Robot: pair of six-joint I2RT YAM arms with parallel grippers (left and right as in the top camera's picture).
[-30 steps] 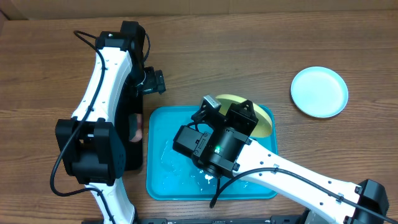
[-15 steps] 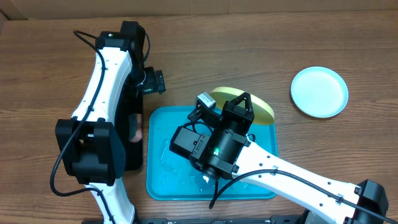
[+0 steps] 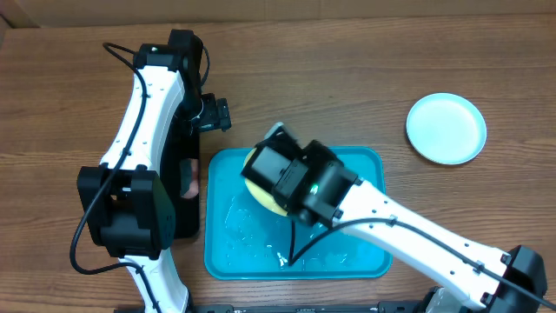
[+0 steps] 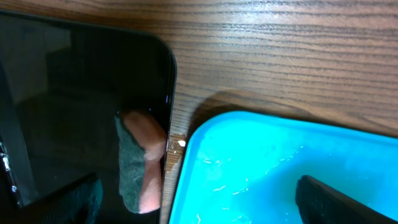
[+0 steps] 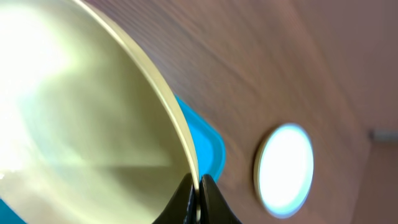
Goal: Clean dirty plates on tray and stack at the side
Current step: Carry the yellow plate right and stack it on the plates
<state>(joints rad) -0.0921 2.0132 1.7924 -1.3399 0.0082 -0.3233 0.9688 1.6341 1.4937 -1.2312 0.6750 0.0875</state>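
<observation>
My right gripper is shut on the rim of a pale yellow-green plate, held tilted above the turquoise tray. In the overhead view only an edge of that plate shows from under the right wrist, over the tray's left half. A light blue plate lies on the table at the far right, also in the right wrist view as the light blue plate. My left gripper hangs open over the tray's far left corner, nothing between its fingers.
A glossy black tray lies just left of the turquoise one, with a pink and grey sponge at its right edge. Wet glints cover the turquoise tray's floor. The left arm stretches over the black tray.
The right arm has swung the yellow-green plate from the tray's far right edge leftwards to its left half. The left arm has stayed still.
</observation>
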